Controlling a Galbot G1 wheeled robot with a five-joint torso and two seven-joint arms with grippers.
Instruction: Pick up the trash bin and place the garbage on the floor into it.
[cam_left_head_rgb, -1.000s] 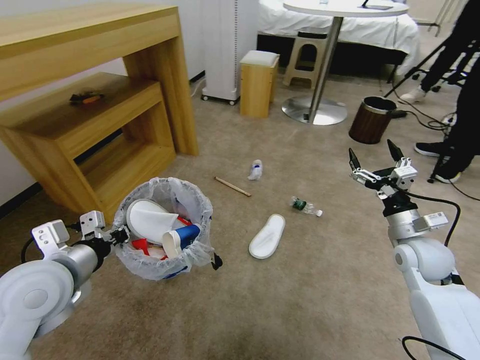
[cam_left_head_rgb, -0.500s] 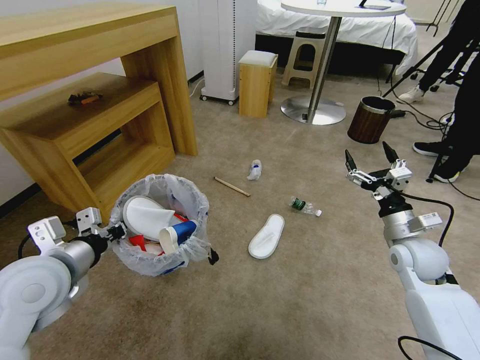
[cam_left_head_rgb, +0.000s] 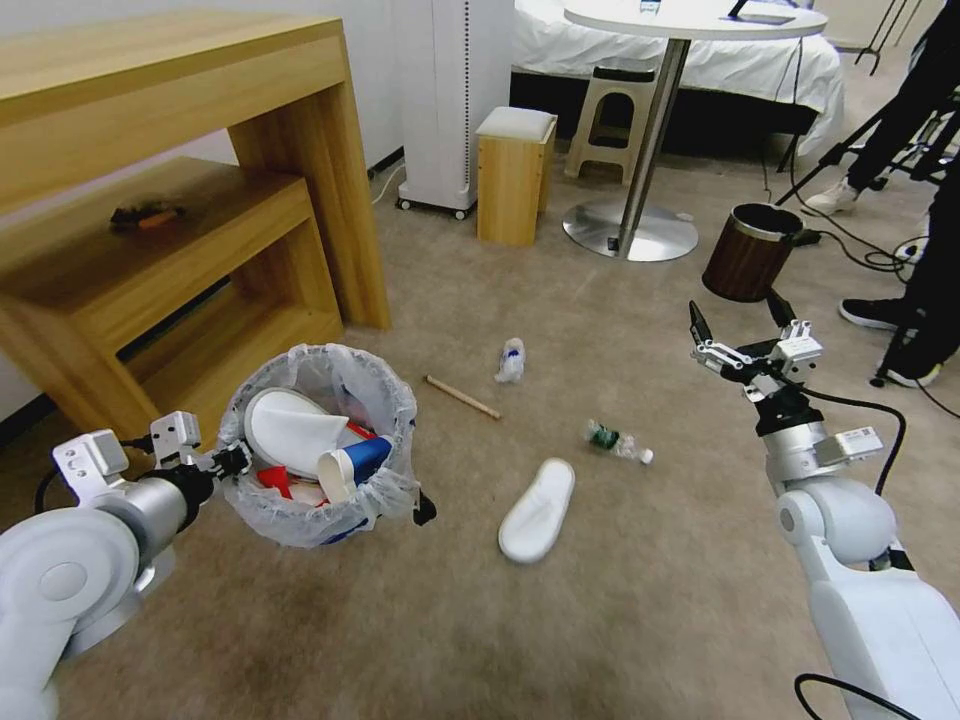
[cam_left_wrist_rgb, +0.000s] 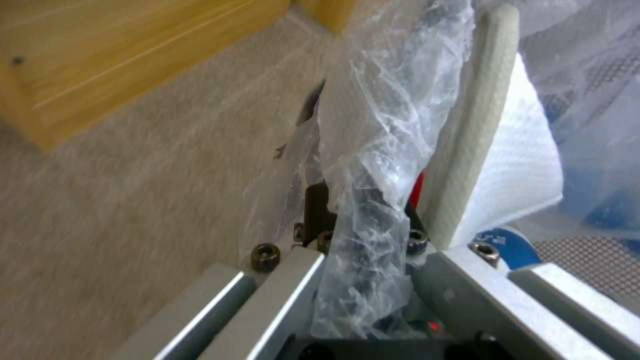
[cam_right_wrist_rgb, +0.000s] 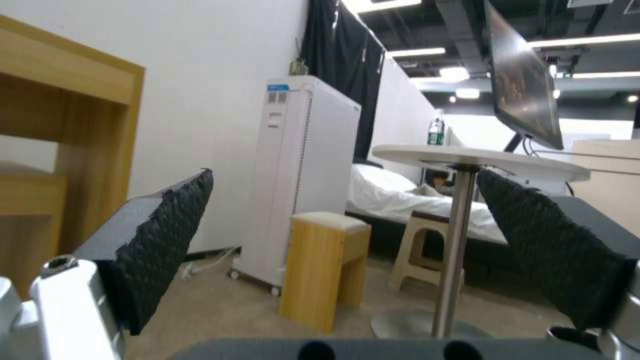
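**— What's changed, from your head view?**

Only the room around my arms and the bin has slid down a little over the last second, so that's my body rolling forward; the litter hasn't moved. My left pincer (cam_left_head_rgb: 238, 462) still pinches the rim of the bin (cam_left_head_rgb: 320, 445), held off the carpet (cam_left_head_rgb: 600, 600) to my left. Inside lie a slipper, red and blue cups. My right pincer (cam_left_head_rgb: 745, 335) stays raised and spread, holding nothing. On the carpet: a second slipper (cam_left_head_rgb: 537, 510), a bottle (cam_left_head_rgb: 618, 441), a stick (cam_left_head_rgb: 462, 397) and a crumpled paper (cam_left_head_rgb: 511, 360).

**— And your left wrist?**

The bag's crinkled plastic (cam_left_wrist_rgb: 363, 165) runs between my fingers (cam_left_wrist_rgb: 287, 280), pressed together on it, the slipper (cam_left_wrist_rgb: 493, 150) just behind.

**— Right wrist?**

Both pads (cam_right_wrist_rgb: 167, 235) are wide apart, pointing across the room at a table (cam_right_wrist_rgb: 480, 162), not down at litter.

**— Meaning?**

I'd judge four pieces remain. My free arm still has to drop to one; the slipper looks nearest the bin.
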